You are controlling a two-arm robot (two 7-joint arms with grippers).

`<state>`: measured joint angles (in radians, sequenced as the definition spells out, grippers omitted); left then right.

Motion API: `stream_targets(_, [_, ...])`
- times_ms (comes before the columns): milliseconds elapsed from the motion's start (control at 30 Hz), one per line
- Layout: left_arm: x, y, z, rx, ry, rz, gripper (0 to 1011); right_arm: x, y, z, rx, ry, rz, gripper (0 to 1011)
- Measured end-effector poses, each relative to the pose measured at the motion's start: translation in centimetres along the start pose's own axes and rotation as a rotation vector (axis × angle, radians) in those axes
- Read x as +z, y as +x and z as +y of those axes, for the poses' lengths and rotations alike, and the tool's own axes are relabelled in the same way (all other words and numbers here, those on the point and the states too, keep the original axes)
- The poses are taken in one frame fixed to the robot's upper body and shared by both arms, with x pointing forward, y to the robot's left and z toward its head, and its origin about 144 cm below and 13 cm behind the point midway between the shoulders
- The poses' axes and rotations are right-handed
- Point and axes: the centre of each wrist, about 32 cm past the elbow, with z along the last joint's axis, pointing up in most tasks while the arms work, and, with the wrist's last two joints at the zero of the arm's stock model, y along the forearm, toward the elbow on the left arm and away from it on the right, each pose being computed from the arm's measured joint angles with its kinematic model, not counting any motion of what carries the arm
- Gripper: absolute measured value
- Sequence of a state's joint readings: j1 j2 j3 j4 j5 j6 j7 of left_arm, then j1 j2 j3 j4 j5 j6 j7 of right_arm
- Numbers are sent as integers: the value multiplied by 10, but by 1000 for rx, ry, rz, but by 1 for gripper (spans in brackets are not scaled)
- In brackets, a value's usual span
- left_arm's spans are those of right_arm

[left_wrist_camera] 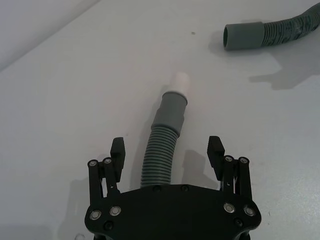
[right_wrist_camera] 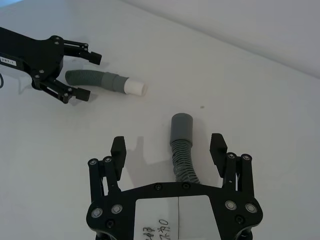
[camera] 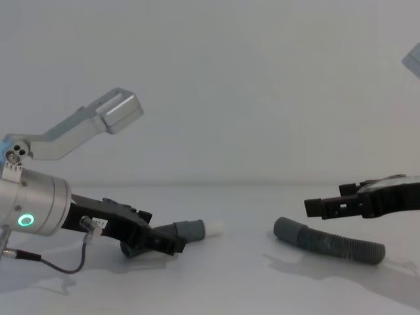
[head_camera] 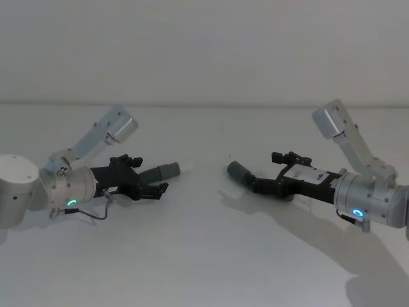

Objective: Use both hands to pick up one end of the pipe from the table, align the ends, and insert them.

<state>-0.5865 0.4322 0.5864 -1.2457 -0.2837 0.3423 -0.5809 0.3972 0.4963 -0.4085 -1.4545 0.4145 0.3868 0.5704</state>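
Observation:
Two dark grey corrugated pipe pieces lie apart on the white table [head_camera: 204,256]. The left piece [head_camera: 163,171] has a grey cuff [left_wrist_camera: 170,110] ending in a whitish tip [left_wrist_camera: 181,82]. My left gripper [left_wrist_camera: 166,145] is open and straddles its corrugated part, one finger on each side. The right piece [right_wrist_camera: 184,162] ends in a plain grey cuff [right_wrist_camera: 181,127] that points toward the left piece. My right gripper [right_wrist_camera: 168,144] is open as well, with that hose running between its fingers. In the chest view the right gripper [camera: 328,210] hovers just above its hose [camera: 328,241].
A bare stretch of table separates the two cuffs [head_camera: 208,173]. A plain pale wall rises behind the table's far edge [head_camera: 204,103]. A thin cable [camera: 59,266] hangs from the left wrist near the table surface.

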Motion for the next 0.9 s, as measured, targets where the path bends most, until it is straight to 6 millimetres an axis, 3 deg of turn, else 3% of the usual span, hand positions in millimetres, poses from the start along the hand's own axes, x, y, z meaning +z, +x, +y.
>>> stream_targets(900, [-5,-3,-1,-9,-22,36,1001,-8,-1,14,-17,-71,22,1001])
